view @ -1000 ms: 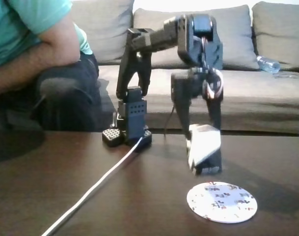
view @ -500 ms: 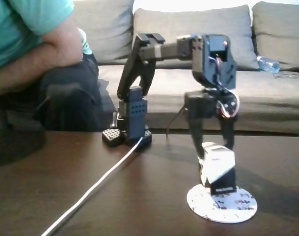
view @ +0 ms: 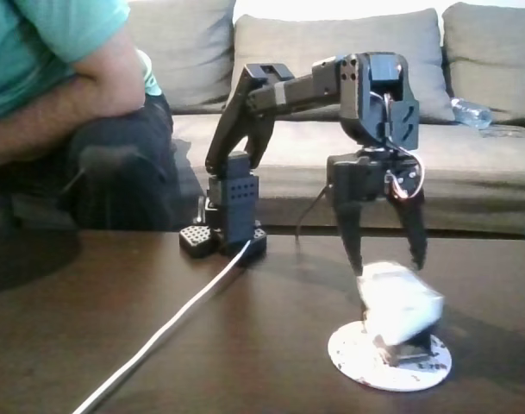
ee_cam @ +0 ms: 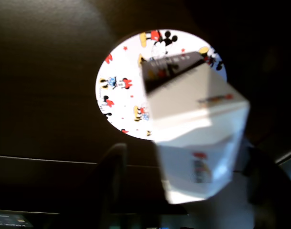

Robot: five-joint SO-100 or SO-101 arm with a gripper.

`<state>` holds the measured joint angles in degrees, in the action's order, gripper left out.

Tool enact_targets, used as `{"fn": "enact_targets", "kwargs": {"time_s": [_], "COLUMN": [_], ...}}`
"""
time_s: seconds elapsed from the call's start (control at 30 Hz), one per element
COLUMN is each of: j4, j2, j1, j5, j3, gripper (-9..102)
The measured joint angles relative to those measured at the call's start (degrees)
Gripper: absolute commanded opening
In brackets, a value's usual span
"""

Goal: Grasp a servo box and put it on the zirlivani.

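Note:
The servo box (view: 398, 310) is blurred and leaning to the right, its black lower end on the zirlivani (view: 353, 352), a flat round white disc with small cartoon prints. My gripper (view: 388, 266) hangs just above the box, open, its fingers spread to either side of the box top and apart from it. In the wrist view the box (ee_cam: 193, 129) leans over the right part of the disc (ee_cam: 119, 95). There my gripper (ee_cam: 188, 188) shows as two dark, blurred fingers, one on each side of the box.
The arm's base (view: 226, 228) stands at the back of the dark wooden table (view: 115, 293), with a white cable (view: 171, 323) running to the front left. A seated person (view: 64, 103) is at the left. A grey sofa (view: 469, 164) with a water bottle (view: 469, 112) lies behind.
The gripper carried the box over the disc and lowered it. It then opened and rose slightly. The released box now tips to the right on the disc.

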<state>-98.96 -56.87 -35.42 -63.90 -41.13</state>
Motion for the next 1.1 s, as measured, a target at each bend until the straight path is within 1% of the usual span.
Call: {"fn": "enact_targets", "kwargs": {"time_s": [0.47,0.67,0.8,0.93,0.97,1.0,1.1], "j4": [-0.35,-0.53,-0.53,-0.53,-0.53,-0.53,-0.53], "j2": [0.0,-0.35,-3.87,-9.76,-11.6,-13.62,-19.34], "j1": [0.18,-0.97,-3.25,-2.99,-2.29,-1.32,4.04], "j5": [0.0,0.7,1.23,3.25,4.48,5.71,10.2], "j3": [0.0,3.16,3.34,3.34,3.34,2.72,-0.97], "gripper": [32,32,32,31,28,22,1]}}
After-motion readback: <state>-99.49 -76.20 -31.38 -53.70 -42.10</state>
